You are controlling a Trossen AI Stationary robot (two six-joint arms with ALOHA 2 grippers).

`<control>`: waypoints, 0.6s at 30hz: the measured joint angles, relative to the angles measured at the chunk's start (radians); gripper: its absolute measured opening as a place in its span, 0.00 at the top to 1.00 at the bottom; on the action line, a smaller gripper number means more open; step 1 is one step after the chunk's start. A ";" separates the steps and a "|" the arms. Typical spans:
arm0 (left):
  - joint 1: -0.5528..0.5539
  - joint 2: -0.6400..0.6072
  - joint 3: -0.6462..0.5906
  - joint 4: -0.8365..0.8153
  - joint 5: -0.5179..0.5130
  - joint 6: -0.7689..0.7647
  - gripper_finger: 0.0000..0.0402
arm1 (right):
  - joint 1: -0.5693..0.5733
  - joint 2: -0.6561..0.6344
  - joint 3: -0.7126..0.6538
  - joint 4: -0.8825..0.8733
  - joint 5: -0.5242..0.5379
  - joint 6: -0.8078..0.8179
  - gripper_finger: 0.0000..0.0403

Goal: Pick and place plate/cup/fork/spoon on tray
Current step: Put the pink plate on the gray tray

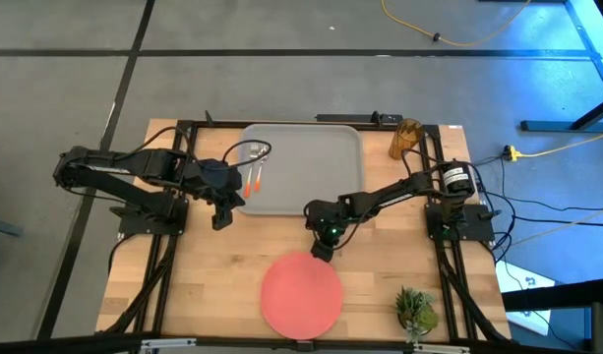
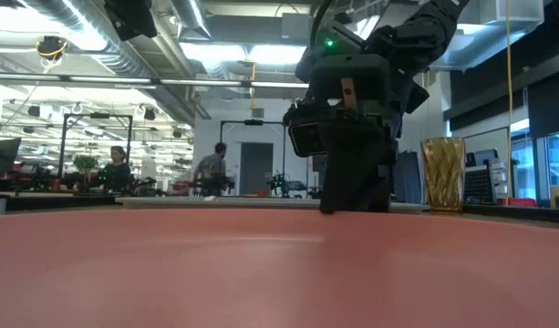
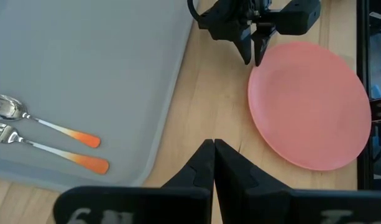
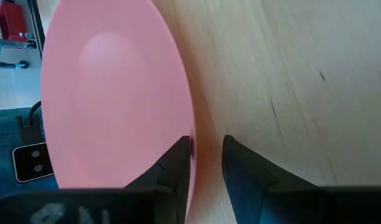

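Right claw, slightly parted, straddles the rim of the flat coral plate; a plant stands beyond. Left claw closed, beside the tray.

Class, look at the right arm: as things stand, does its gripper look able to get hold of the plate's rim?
Probably yes. The right gripper is open at the plate's rim nearest the tray, one finger over its edge, the other over bare wood. The rim lies between them; the left gripper, shut, waits by the tray.

The counter is pale grained wood, the plate smooth matt coral plastic, the tray matt grey plastic, the cup translucent amber plastic.
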 joint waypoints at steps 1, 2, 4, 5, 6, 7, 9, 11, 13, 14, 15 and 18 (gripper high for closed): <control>0.000 0.000 0.000 0.000 0.000 0.000 1.00 | 0.000 0.000 0.000 0.000 0.000 0.000 0.77; 0.000 0.000 0.000 0.000 0.000 0.000 1.00 | 0.000 0.000 0.000 0.000 0.000 0.000 0.77; 0.000 0.000 0.000 0.000 0.000 0.000 1.00 | 0.000 0.000 0.000 0.000 0.000 0.000 0.77; 0.000 0.000 0.000 0.000 0.000 0.000 1.00 | 0.000 0.000 0.000 0.000 0.000 -0.001 0.77; 0.000 0.000 0.000 0.000 0.000 0.000 1.00 | 0.000 0.000 0.000 0.000 0.001 -0.002 0.77; 0.000 0.000 0.000 0.000 0.000 0.000 1.00 | 0.000 0.000 0.000 0.000 0.001 -0.001 0.77; 0.000 0.000 0.000 0.000 0.000 0.000 1.00 | 0.000 0.000 0.000 0.000 0.001 -0.001 0.77; 0.000 0.000 0.000 0.000 0.000 0.000 1.00 | 0.000 0.004 0.000 0.006 0.000 -0.002 0.77; 0.000 0.000 0.000 0.000 0.000 0.000 1.00 | 0.000 0.020 0.000 0.035 -0.011 0.000 0.77; 0.000 0.000 0.000 -0.001 0.000 0.000 1.00 | 0.000 0.034 0.000 0.062 -0.027 0.001 0.77; 0.000 0.000 0.000 0.000 0.000 0.000 1.00 | 0.000 0.047 0.000 0.092 -0.044 0.001 0.77; 0.000 0.000 0.000 0.000 0.000 0.000 1.00 | -0.003 0.060 0.003 0.125 -0.077 0.002 0.77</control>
